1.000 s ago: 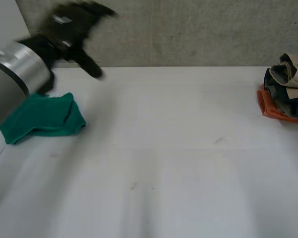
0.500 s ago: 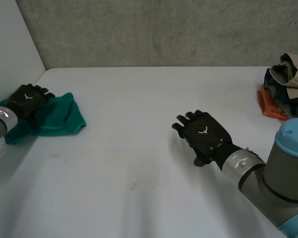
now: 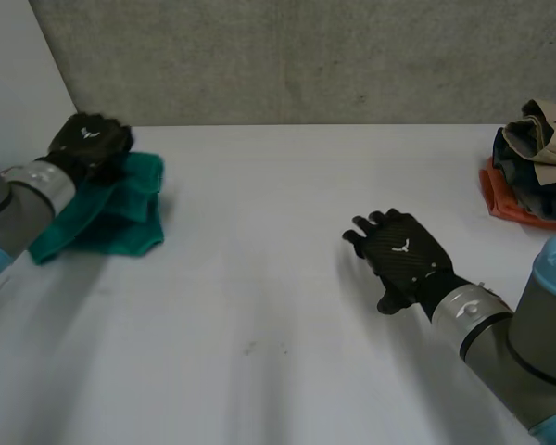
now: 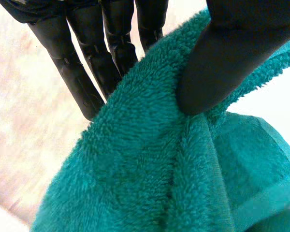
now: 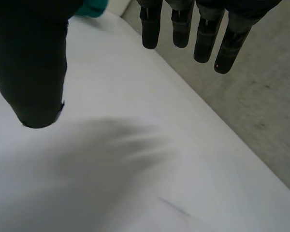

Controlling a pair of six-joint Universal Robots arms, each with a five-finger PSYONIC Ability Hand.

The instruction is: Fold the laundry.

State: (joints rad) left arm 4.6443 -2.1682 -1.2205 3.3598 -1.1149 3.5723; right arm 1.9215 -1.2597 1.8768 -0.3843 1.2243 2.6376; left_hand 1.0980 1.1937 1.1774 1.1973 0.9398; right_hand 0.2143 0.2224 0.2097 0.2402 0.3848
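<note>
A green terry towel [image 3: 120, 218] lies bunched at the table's far left. My left hand [image 3: 91, 139] is at its back edge, shut on it. In the left wrist view the thumb [image 4: 232, 53] pinches a fold of the green towel [image 4: 150, 169] against the fingers [image 4: 82, 72], and that fold is raised off the table. My right hand [image 3: 403, 255] hovers palm down over the bare table right of the middle, open and holding nothing. Its straight fingers [image 5: 183, 24] and thumb [image 5: 31, 63] stand apart over the white table top.
A pile of mixed laundry [image 3: 536, 162], beige and dark pieces on an orange one, sits at the far right edge. The white table [image 3: 278, 306] ends at a grey wall behind, and a white panel [image 3: 18, 74] stands at the left.
My left hand has closed on the towel's edge and drawn it up and toward the back. The right hand has moved far down and sideways into view.
</note>
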